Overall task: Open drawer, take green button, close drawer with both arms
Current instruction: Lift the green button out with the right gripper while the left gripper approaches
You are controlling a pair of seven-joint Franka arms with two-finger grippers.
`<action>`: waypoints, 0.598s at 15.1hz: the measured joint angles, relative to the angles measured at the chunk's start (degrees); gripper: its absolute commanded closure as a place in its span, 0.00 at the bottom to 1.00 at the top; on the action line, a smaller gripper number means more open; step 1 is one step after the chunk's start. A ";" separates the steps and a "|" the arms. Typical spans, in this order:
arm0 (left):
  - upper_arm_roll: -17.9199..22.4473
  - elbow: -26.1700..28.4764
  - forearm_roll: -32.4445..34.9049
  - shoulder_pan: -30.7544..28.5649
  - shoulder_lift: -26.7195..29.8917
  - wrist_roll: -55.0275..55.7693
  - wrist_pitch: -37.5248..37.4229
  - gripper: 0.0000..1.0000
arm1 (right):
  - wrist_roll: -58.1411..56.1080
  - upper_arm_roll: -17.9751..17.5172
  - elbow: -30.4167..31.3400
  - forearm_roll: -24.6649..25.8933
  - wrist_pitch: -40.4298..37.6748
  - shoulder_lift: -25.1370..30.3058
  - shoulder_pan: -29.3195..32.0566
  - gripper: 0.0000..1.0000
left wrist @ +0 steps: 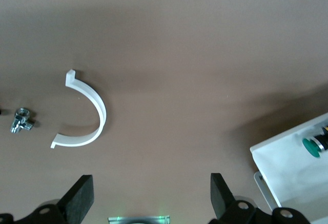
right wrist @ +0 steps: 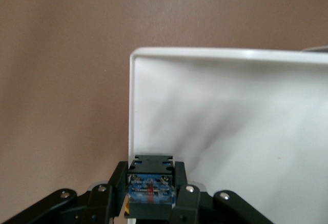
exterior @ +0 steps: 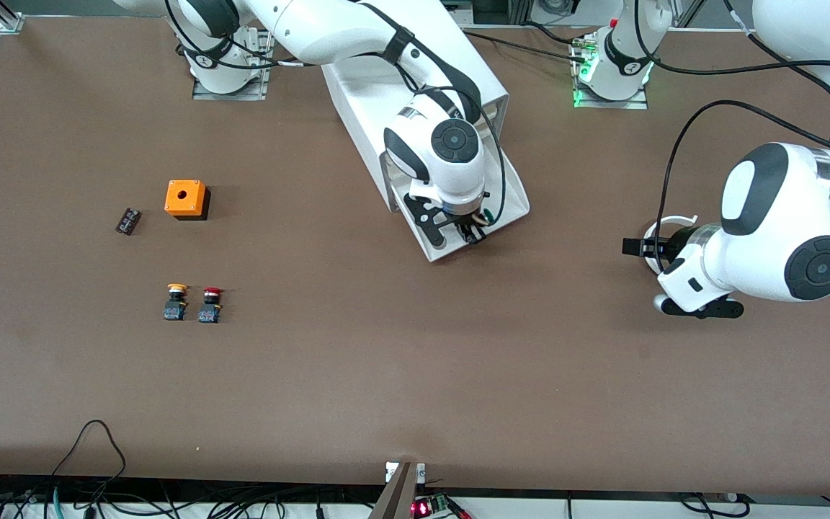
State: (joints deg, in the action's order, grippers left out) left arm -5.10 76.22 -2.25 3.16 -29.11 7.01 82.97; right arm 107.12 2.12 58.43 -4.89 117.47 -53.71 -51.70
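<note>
The drawer (exterior: 512, 205) stands pulled out of the white cabinet (exterior: 379, 94) at the table's middle. My right gripper (exterior: 470, 232) is above the drawer and is shut on the button. In the right wrist view the button's black and blue body (right wrist: 151, 183) sits clamped between the fingers (right wrist: 180, 178), over the drawer's corner rim (right wrist: 205, 53). The left wrist view shows the button's green cap (left wrist: 310, 146) above the drawer (left wrist: 287, 167). My left gripper (exterior: 631, 247) hangs open and empty over the table toward the left arm's end, its fingers (left wrist: 220, 193) wide apart.
A white half ring (left wrist: 87, 114) and a small metal fitting (left wrist: 21, 120) lie under the left gripper. Toward the right arm's end are an orange box (exterior: 186, 198), a small black piece (exterior: 127, 220), a yellow-capped button (exterior: 176, 301) and a red-capped button (exterior: 210, 304).
</note>
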 measured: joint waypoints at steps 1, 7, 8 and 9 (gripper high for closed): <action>0.02 0.09 0.00 0.00 -0.03 0.56 0.47 0.00 | -0.62 0.36 -0.27 0.74 -0.62 0.70 0.01 1.00; -0.07 0.46 0.00 0.98 -0.07 2.57 1.23 0.00 | -17.99 4.72 -0.60 1.50 -5.73 5.84 1.26 1.00; -0.10 0.59 0.00 1.75 -0.09 4.29 1.27 0.00 | -21.43 4.99 -0.61 1.50 -6.38 6.43 2.47 1.00; -0.15 0.80 0.00 2.86 -0.10 6.74 1.48 0.00 | -24.80 5.02 -0.60 1.48 -6.59 6.86 4.03 1.00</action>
State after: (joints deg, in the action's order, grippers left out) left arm -5.25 77.02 -2.26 6.02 -29.21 13.75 84.45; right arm 82.31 7.15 57.82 -3.41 110.87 -46.85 -47.67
